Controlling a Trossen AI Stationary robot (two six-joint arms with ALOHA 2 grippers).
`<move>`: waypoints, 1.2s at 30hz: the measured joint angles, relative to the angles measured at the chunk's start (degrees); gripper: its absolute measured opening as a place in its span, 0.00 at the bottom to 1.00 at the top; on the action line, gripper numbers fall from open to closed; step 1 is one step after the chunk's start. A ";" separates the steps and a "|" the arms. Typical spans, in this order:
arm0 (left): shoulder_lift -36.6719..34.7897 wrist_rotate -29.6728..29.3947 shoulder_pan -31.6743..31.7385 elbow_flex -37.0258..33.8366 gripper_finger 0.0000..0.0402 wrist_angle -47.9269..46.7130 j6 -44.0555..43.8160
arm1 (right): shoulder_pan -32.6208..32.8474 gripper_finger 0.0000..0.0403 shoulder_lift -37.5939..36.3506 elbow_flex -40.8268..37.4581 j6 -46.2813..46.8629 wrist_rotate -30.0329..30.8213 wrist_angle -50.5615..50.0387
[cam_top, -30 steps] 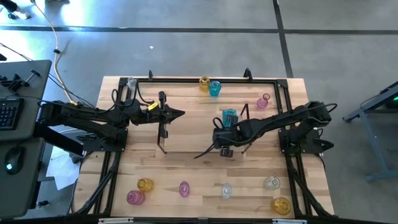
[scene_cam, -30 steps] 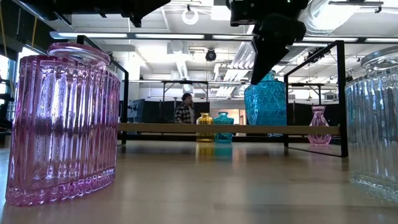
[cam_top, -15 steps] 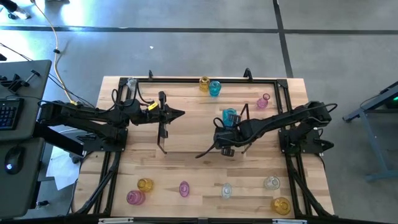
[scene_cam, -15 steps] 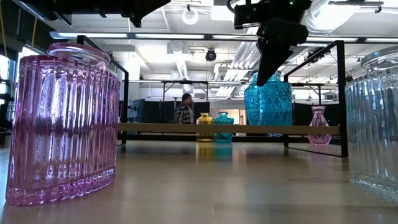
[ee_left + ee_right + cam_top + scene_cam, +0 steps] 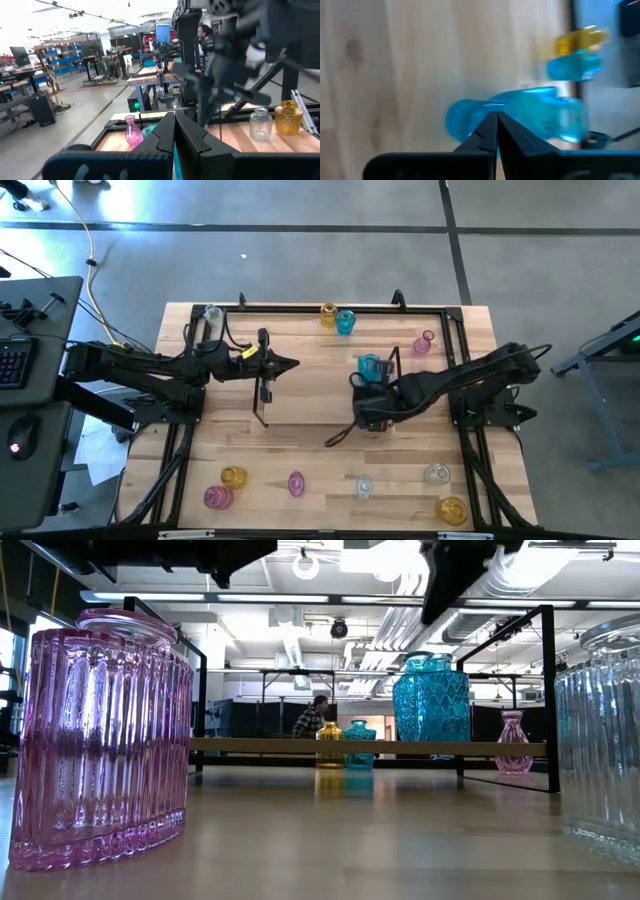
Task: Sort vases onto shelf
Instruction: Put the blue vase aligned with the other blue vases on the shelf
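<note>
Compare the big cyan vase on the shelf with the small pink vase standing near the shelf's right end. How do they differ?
The big cyan vase is far larger and wider than the small pink vase. Its colour is blue-green, the other's pink. The cyan one has a diamond-patterned body; the pink one is a bulb with a narrow neck. Both are translucent glass, upright, with no hand on them.
</note>
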 joint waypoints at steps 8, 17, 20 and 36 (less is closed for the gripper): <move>9.49 -0.83 4.54 7.10 0.00 -3.70 -1.22 | -0.26 0.00 -16.34 -11.54 2.78 11.38 7.90; 24.09 2.10 14.60 25.25 0.00 -22.27 -2.29 | -5.62 0.00 -35.91 -31.99 -8.12 11.91 35.63; 28.98 3.28 17.75 31.09 0.00 -27.22 -2.30 | -7.43 0.00 -40.07 -36.60 -12.32 11.23 43.22; 51.52 4.82 25.24 55.91 0.20 -40.45 -1.61 | -11.23 0.00 -44.55 -41.42 -16.93 6.24 50.98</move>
